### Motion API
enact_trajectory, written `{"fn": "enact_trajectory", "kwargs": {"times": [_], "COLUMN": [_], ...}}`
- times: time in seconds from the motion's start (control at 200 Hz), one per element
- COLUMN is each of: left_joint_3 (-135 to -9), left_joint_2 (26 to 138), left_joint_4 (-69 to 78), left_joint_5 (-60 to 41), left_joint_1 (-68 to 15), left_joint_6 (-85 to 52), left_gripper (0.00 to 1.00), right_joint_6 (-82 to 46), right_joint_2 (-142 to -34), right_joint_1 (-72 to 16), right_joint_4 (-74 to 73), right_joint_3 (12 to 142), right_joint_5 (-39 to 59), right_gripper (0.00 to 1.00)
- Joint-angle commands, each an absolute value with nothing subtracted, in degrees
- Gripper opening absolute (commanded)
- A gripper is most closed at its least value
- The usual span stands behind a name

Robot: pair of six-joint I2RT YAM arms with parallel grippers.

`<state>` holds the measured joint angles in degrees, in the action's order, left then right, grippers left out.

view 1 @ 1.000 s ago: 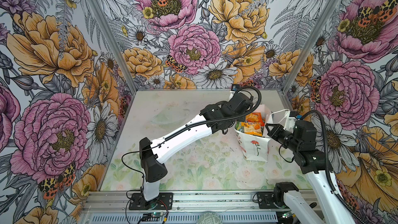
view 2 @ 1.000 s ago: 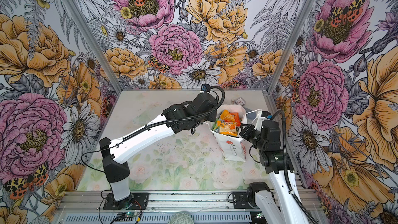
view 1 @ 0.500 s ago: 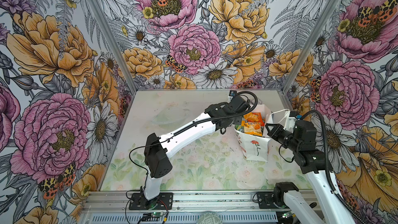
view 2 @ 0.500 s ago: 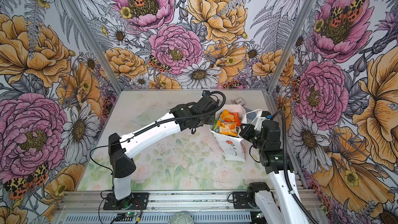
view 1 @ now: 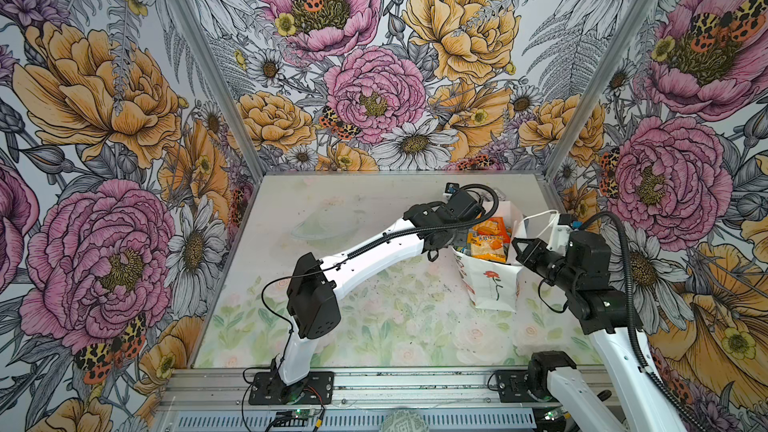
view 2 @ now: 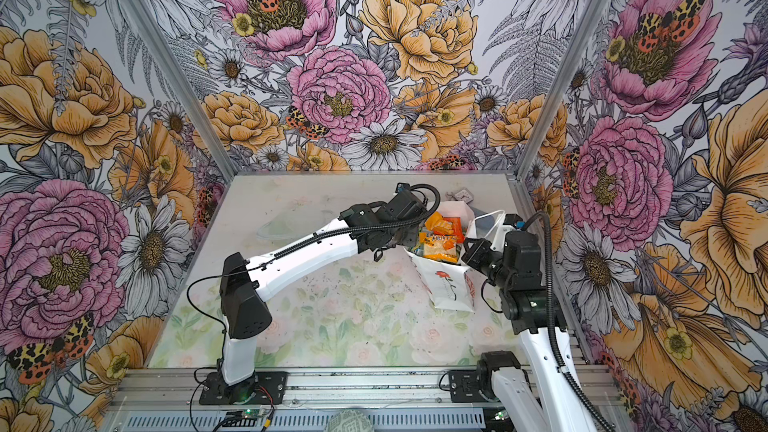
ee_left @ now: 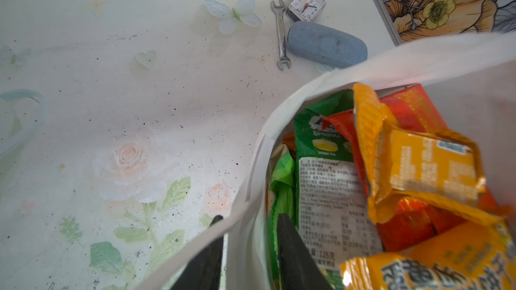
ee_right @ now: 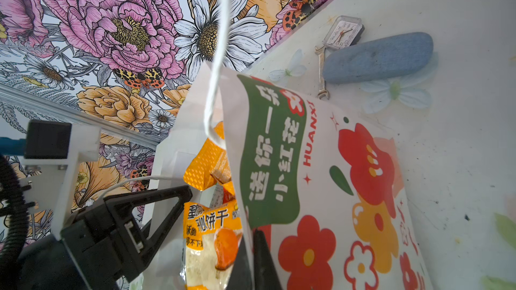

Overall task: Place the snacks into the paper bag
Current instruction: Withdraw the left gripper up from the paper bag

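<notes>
The packing looks close to done. The snacks (ee_left: 418,168) sit heaped inside the paper bag (view 1: 492,284), up to its mouth, and no packet shows on the table (ee_left: 139,107) around the bag. The right gripper (ee_right: 251,238) is pinched tight on the bag's side wall near the rim, steadying it. The left gripper (ee_left: 251,216) stands partly open astride the opposite wall, one finger inside the bag and one outside, holding no packet.

The next move probably calls for settling the top packets lower without creasing or tearing the thin paper. The packets are glossy, crinkled film in orange, red and green. The bag is matte white paper with thin cord handles (ee_right: 220,37). Beyond the bag lie a steel wrench (ee_left: 280,34), a small square clock (ee_left: 306,4) and a smooth blue-grey oblong (ee_left: 326,44).
</notes>
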<state>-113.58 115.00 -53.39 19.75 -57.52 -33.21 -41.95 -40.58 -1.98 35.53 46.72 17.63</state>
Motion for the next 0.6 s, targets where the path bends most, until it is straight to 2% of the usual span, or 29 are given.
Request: {"fn": "enact_trajectory", "kwargs": {"times": [0.0, 0.155, 0.295, 0.59], "left_joint_3": [-115.14, -115.66, -113.27, -93.4], "left_joint_2": [116.8, 115.75, 110.72, 91.71], "left_joint_4": [-53.26, -52.39, -48.23, -24.89], "left_joint_5": [20.13, 22.23, 25.93, 27.19], "left_joint_1": [-57.89, -59.05, -60.98, -61.59], "left_joint_6": [-34.16, -33.96, -32.88, -34.89], "left_gripper": [0.25, 0.0, 0.0, 0.0], "right_joint_6": [-41.47, -41.54, -41.62, -44.11], "right_joint_2": [-40.35, -41.03, -42.33, -48.99], "right_joint_1": [-2.72, -2.89, -4.17, -14.76], "right_joint_4": [36.39, 36.65, 36.65, 33.76], "right_joint_3": [49.13, 49.37, 51.96, 60.91], "right_joint_5": [18.29, 18.59, 18.55, 14.23], "right_gripper": [0.0, 0.0, 0.0, 0.0]}}
